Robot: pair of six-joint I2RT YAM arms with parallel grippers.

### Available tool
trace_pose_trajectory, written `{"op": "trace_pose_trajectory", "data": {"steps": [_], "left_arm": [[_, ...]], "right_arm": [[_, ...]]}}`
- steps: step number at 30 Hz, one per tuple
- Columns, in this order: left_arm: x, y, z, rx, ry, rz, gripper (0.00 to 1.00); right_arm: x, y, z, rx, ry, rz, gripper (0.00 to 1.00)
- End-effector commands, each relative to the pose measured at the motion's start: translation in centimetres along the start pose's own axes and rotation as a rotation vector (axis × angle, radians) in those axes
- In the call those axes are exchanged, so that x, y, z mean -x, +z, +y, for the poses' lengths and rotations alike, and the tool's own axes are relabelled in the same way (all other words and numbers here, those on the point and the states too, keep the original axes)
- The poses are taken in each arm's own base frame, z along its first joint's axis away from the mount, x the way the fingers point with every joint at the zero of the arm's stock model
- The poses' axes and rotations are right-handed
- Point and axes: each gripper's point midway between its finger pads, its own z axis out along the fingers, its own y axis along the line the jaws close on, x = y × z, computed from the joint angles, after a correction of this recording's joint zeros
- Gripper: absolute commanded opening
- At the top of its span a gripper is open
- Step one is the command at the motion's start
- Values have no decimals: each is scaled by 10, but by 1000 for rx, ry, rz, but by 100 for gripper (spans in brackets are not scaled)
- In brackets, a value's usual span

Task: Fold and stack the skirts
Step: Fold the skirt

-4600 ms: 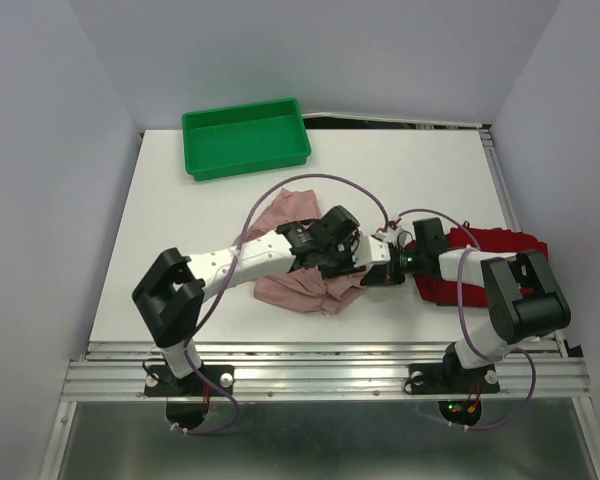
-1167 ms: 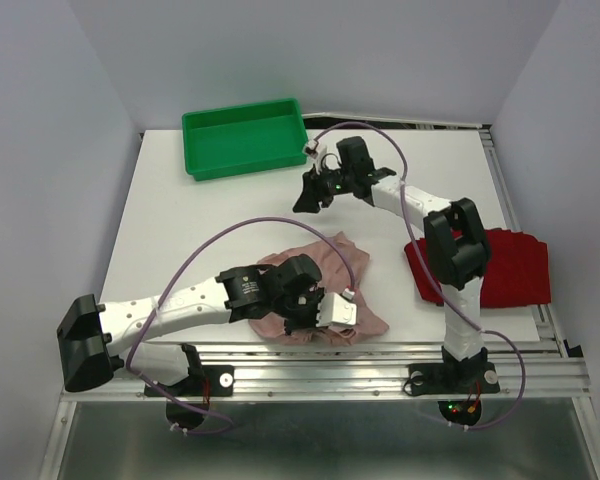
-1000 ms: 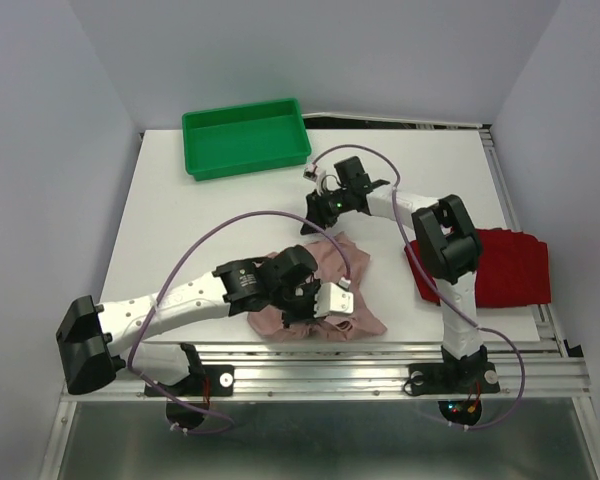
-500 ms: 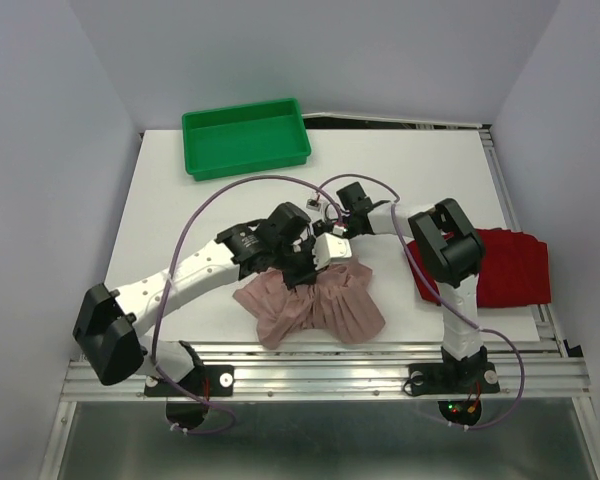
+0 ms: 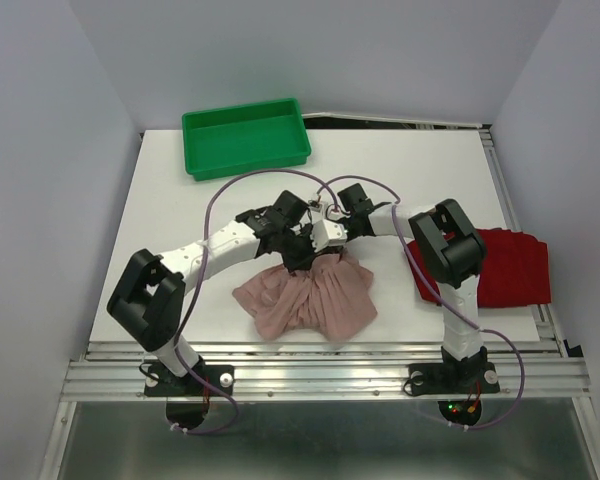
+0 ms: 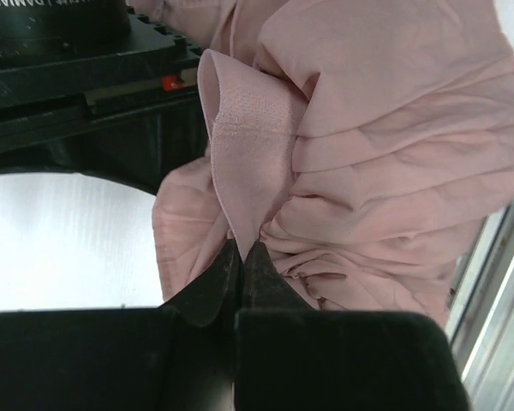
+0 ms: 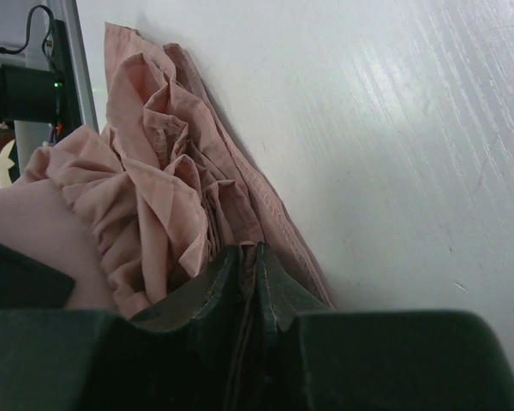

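The dusty pink ruffled skirt (image 5: 305, 298) hangs spread near the table's front middle, held up by its waistband. My left gripper (image 5: 315, 248) is shut on the waistband; the left wrist view shows the band (image 6: 248, 163) pinched between its closed jaws. My right gripper (image 5: 332, 232) is right beside it, shut on another part of the pink skirt's edge (image 7: 240, 197). The two grippers almost touch. The dark red skirt (image 5: 500, 265) lies flat at the right edge of the table, partly behind my right arm.
A green plastic tray (image 5: 245, 137) stands at the back left of the white table (image 5: 180, 220). The metal rail (image 5: 330, 375) runs along the near edge. Purple cables loop over both arms.
My left gripper has carried the pink skirt from the front edge back toward the middle and lifted it. My right gripper came from the back and closed on the skirt beside it.
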Motion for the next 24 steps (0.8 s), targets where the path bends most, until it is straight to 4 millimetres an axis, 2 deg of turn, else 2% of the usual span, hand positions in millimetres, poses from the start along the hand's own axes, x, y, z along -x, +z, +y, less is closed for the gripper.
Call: {"op": "trace_pose_trajectory", "data": {"steps": [1, 9, 13, 16, 19, 20, 23, 24], "left_arm": [[20, 7, 27, 60, 84, -73, 6], [-2, 31, 40, 76, 103, -28, 21], [-6, 35, 47, 109, 97, -27, 29], [6, 21, 51, 129, 88, -49, 38], [27, -6, 56, 156, 52, -91, 45], [39, -19, 61, 172, 35, -118, 48], [57, -49, 60, 197, 9, -162, 52], [58, -59, 56, 194, -12, -166, 53]], "right_arm": [[17, -2, 18, 47, -52, -28, 21], [20, 4, 14, 70, 13, -22, 24], [20, 6, 8, 53, 32, -19, 31], [26, -1, 3, 45, 64, -37, 36], [36, -14, -4, 23, 85, -72, 44], [45, -24, -8, -2, 81, -100, 48], [68, -45, -14, -50, 68, -161, 59], [79, -59, -18, -78, 79, -197, 62]]}}
